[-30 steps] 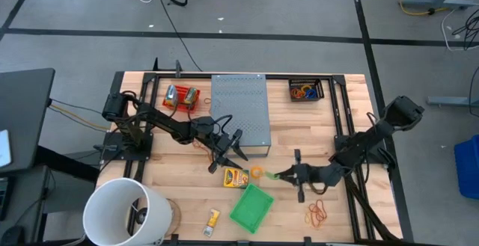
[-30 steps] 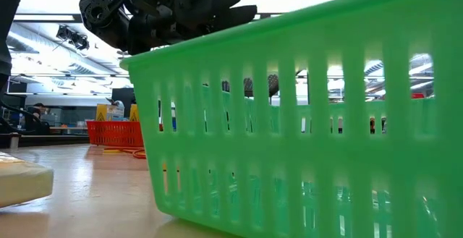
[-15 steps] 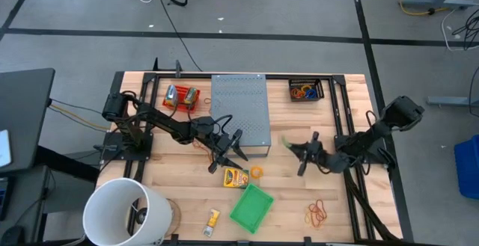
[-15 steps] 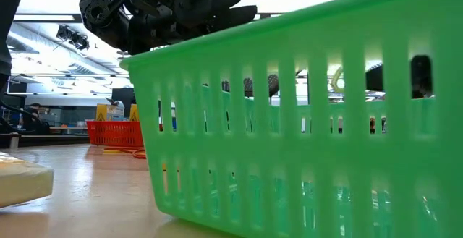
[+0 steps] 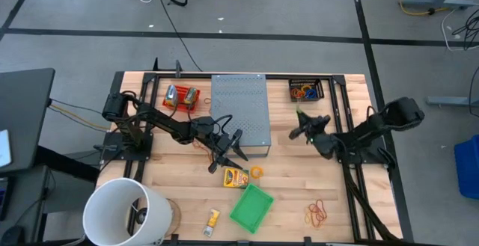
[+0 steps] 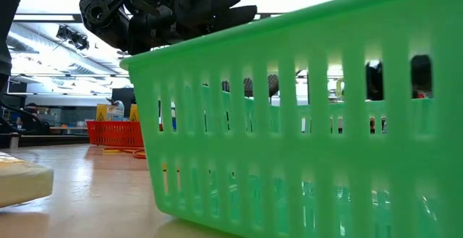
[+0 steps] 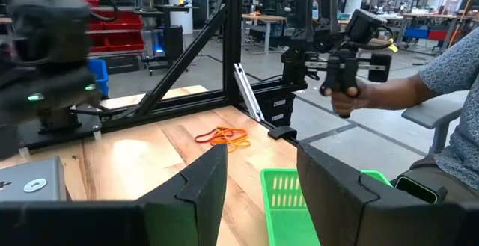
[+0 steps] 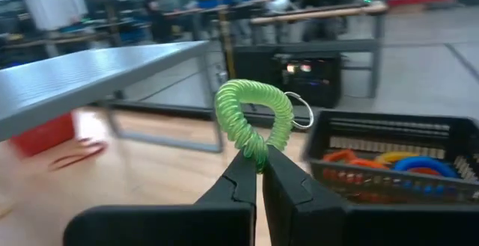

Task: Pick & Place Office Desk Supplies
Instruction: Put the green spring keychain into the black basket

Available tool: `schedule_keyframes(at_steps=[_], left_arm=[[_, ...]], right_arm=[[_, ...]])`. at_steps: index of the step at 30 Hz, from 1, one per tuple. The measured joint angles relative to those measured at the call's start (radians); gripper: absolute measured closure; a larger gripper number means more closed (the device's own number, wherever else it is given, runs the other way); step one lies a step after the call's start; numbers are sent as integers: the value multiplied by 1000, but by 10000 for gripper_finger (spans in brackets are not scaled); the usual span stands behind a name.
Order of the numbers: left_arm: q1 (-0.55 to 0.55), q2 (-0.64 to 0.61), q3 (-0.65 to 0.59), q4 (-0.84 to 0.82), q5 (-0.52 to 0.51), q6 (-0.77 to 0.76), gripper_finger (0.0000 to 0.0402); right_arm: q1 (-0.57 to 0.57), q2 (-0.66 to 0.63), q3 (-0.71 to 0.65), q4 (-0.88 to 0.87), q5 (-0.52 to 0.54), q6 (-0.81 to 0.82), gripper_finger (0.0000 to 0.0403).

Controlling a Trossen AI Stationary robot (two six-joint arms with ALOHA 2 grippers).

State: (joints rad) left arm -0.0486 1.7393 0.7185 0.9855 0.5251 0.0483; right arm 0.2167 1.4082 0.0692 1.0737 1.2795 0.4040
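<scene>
The right gripper (image 8: pixel 259 164) is clamped on a green coiled plastic loop with a small metal ring (image 8: pixel 252 117), holding it in the air above the wooden table (image 5: pixel 299 194), between the large grey perforated metal box (image 5: pixel 239 111) and the black mesh tray (image 8: pixel 389 156) of orange, yellow and blue coils. The left gripper (image 5: pixel 233 150) hovers by the grey box's near edge, fingers spread apart, above a yellow-orange printed packet (image 5: pixel 236 176). An orange loop (image 5: pixel 257 173) lies beside that packet (a green slotted plastic basket (image 5: pixel 251 207) sits just past it). Loose orange and red rubber bands (image 5: pixel 318 214) lie apart, near the table's corner.
</scene>
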Motion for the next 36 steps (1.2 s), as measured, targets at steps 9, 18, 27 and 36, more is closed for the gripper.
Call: schedule_keyframes(at_steps=[9,18,27,36], left_arm=[[0,0,0,0,0,0,234],[0,0,0,0,0,0,234],[0,0,0,0,0,0,234],[0,0,0,-14,0,0,234]], right_arm=[[-366,0,0,-17,-235,4,397],[-669,0,64,-247,-514,28,397],[-751,1,254,-579,-621,-19,397],[-806,1,406,-899,-693,-24,352]])
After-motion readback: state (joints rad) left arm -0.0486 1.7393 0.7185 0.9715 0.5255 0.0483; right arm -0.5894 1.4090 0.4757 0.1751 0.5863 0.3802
